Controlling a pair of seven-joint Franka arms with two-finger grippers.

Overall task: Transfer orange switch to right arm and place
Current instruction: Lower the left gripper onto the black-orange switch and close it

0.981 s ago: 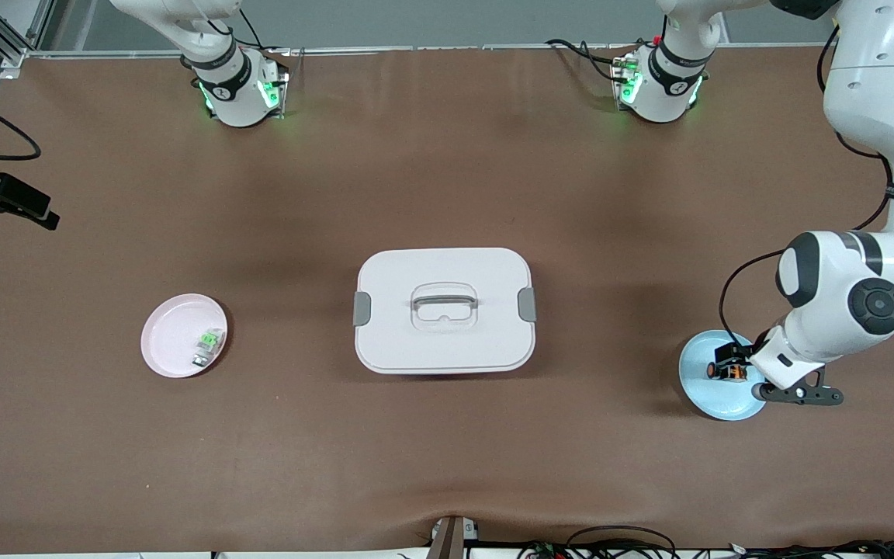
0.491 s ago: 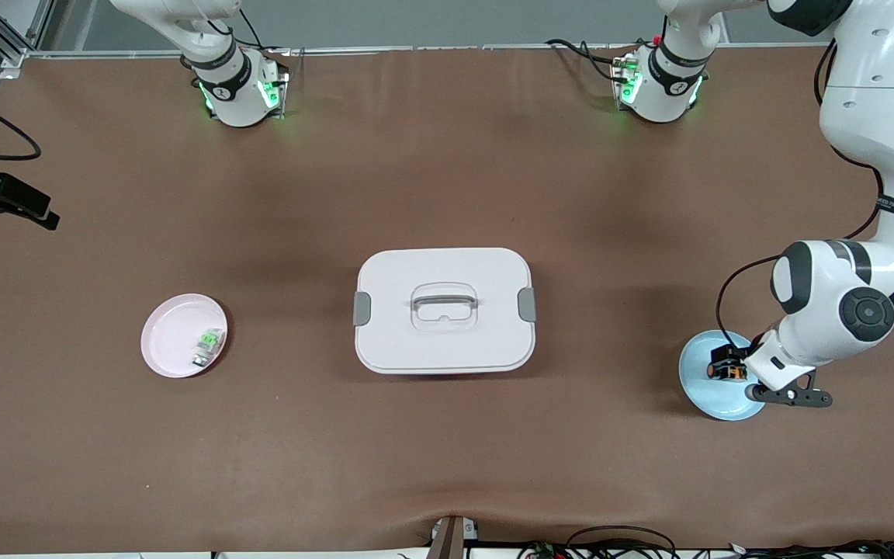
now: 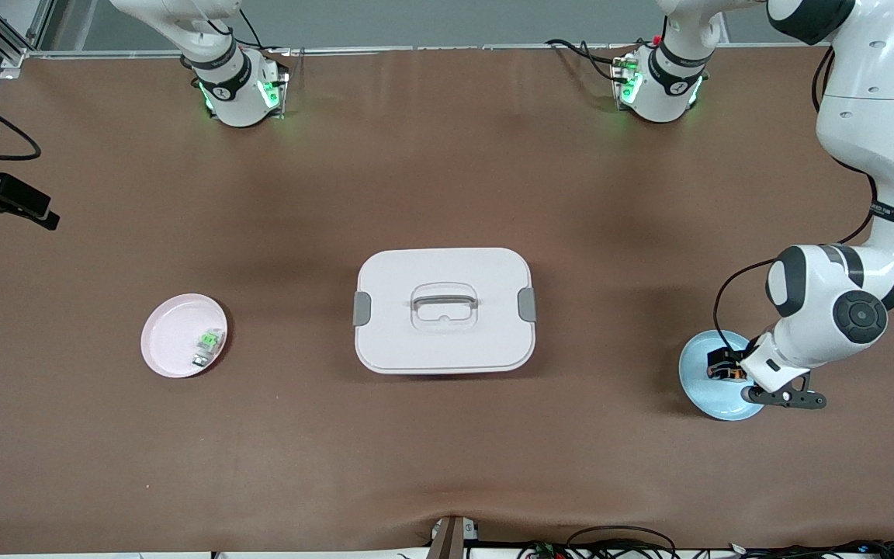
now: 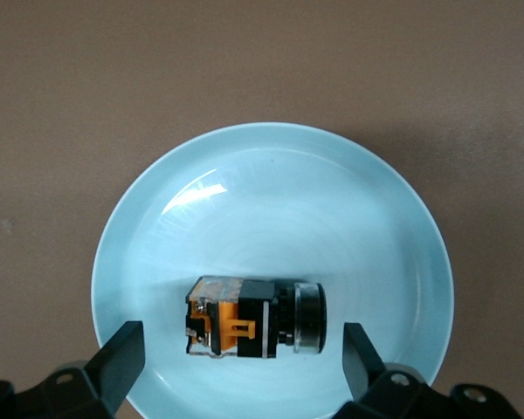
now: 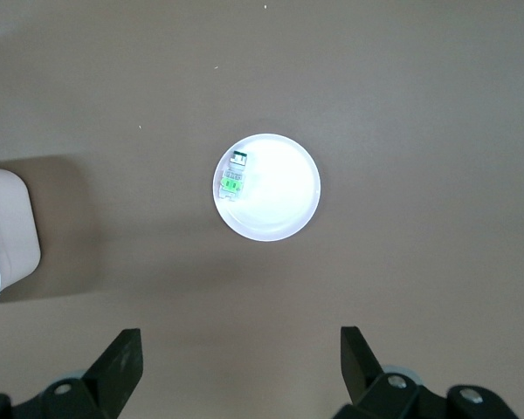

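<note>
**closing in on the orange switch**

toward the right arm's end of the desk [image 3: 67, 466], the pink plate [image 3: 171, 353] carries the small green-and-white switch [image 3: 209, 346], which is not the target. the right gripper [image 5: 240, 367] hangs high over that plate, fingers spread and empty; this arm waits. at mid-desk sits the white lidded box [image 3: 444, 310], latched and untouched.

toward the left arm's end, the left gripper [image 4: 243, 358] hovers low over the light blue plate [image 4: 271, 166], spread wide with nothing grasped. the orange switch [image 4: 253, 316] lies on its side on the plate, in the part farther from the front camera, right between the two fingers [image 4: 122, 362] and touching neither.

to do this pick well, the gripper should probably come straight down, keeping the switch centred, and stop just short of the plate. as it stands, the fingers would close along the switch's long axis, on cap and terminal end; that risks a slip, so a firm, even squeeze matters before lifting for the handover.
</note>
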